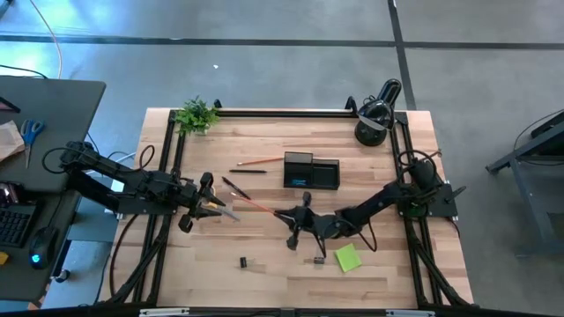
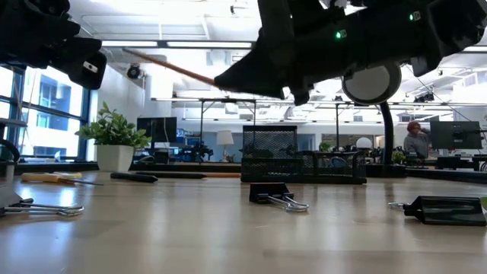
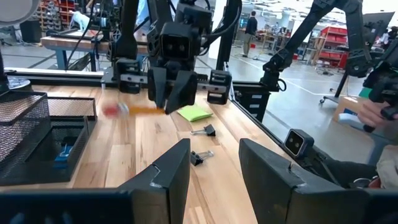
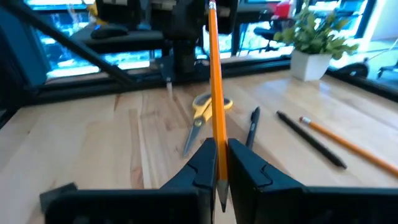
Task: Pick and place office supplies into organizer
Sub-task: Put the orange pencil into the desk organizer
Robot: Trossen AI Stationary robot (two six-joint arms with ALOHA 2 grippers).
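Your right wrist view shows the grip: right gripper (image 4: 219, 163) pinched tight on an orange pencil (image 4: 215, 87), mid-table, just near of the organizer (image 1: 312, 171). Left gripper (image 3: 214, 171), left of centre, part-open, holding nothing.

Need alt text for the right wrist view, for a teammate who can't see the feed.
The right gripper is shut on an orange pencil that points away from the camera over the wooden table. Beyond it lie yellow-handled scissors, a black pen and another orange pencil, with a small potted plant at the far edge.
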